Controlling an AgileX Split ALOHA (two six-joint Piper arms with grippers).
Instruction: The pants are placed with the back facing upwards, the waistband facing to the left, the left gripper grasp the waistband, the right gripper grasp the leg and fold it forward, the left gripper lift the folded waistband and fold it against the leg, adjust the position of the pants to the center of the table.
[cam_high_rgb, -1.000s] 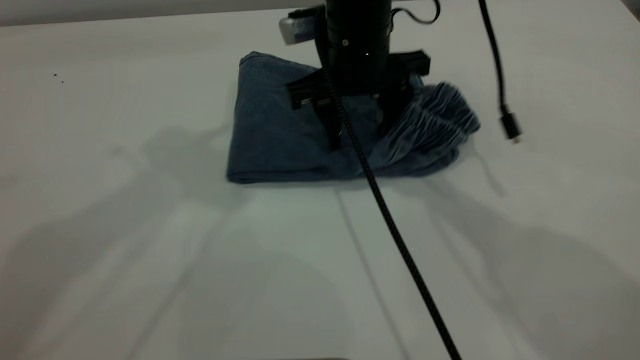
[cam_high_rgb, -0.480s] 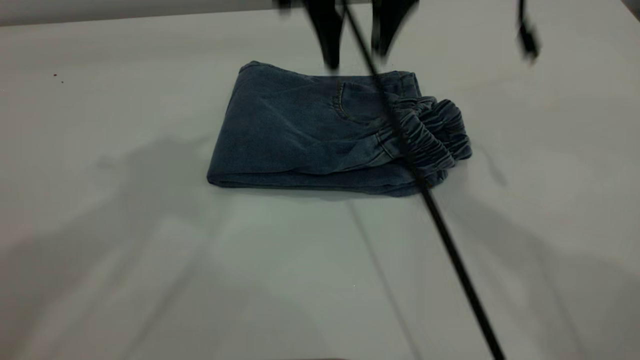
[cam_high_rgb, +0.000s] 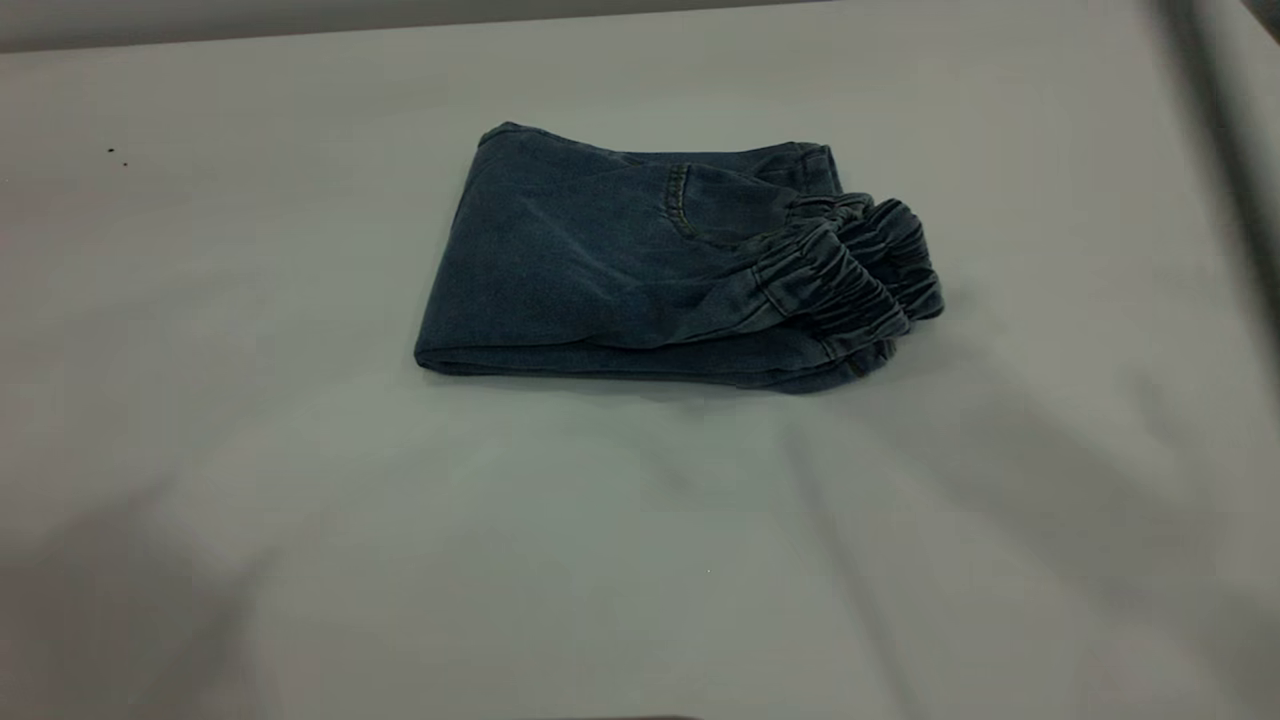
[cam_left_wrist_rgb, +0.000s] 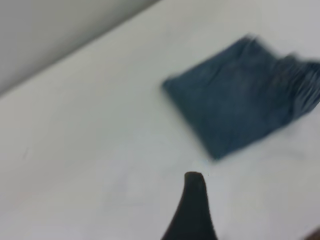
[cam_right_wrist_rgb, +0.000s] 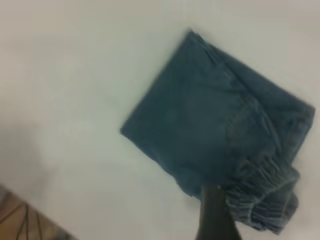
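Note:
The pants lie folded into a compact blue denim bundle near the middle of the table. Their ruched waistband sits at the bundle's right end, on top of the folded layers. A back pocket seam shows on the upper layer. No gripper appears in the exterior view. The left wrist view shows my left gripper closed and empty over bare table, well away from the pants. In the right wrist view my right gripper hangs above the pants, close to the waistband and holding nothing.
Bare pale tabletop surrounds the bundle on every side. The table's far edge runs behind the pants. Soft arm shadows fall across the near part and the right side of the table.
A gripper with spread fingers that was pressing on the pants a second ago rose and left the exterior view, though a blurred cable still shows at the right edge. The bundle settled flat, waistband on top.

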